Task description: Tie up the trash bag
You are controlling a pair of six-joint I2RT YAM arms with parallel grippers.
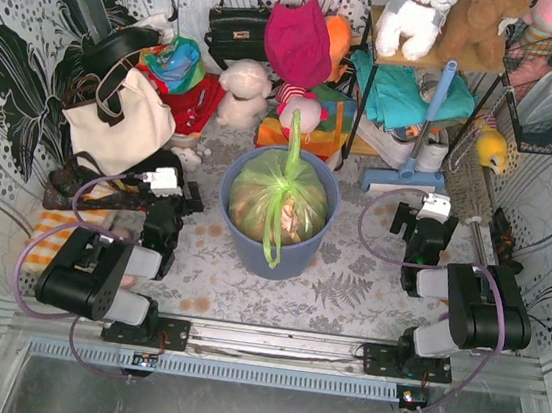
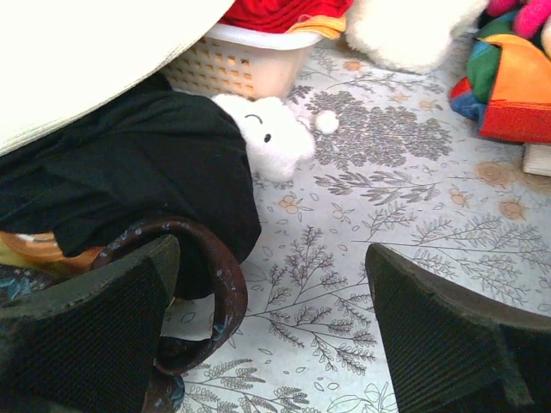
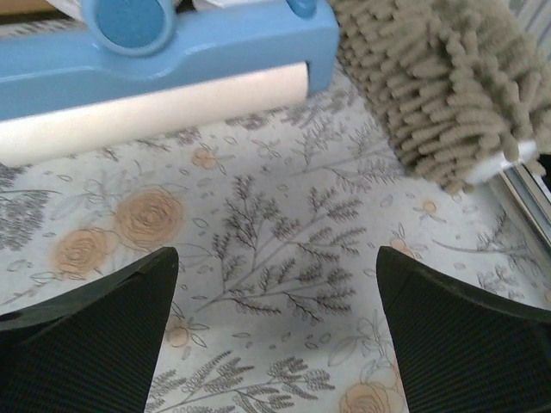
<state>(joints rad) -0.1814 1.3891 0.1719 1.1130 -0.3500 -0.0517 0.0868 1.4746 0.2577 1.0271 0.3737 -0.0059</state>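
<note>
The light-green translucent trash bag (image 1: 279, 199) sits in the round blue-grey bin (image 1: 285, 253) at the table's middle, tan paper showing through it. Its two long handles are spread, one running up and back, one hanging over the bin's front rim. The bag shows in neither wrist view. My left gripper (image 1: 176, 186) is open and empty, low over the table left of the bin; in the left wrist view (image 2: 271, 331) its jaws stand wide apart. My right gripper (image 1: 428, 213) is open and empty right of the bin, jaws wide in the right wrist view (image 3: 275, 327).
A cream tote bag (image 1: 121, 117) with dark straps, a dark strap loop (image 2: 215, 284) and black cloth (image 2: 146, 172) lie by my left gripper. A blue lint roller (image 3: 155, 64) and tan mop head (image 3: 439, 86) lie beyond my right gripper. Plush toys (image 1: 245, 92) and bags crowd the back.
</note>
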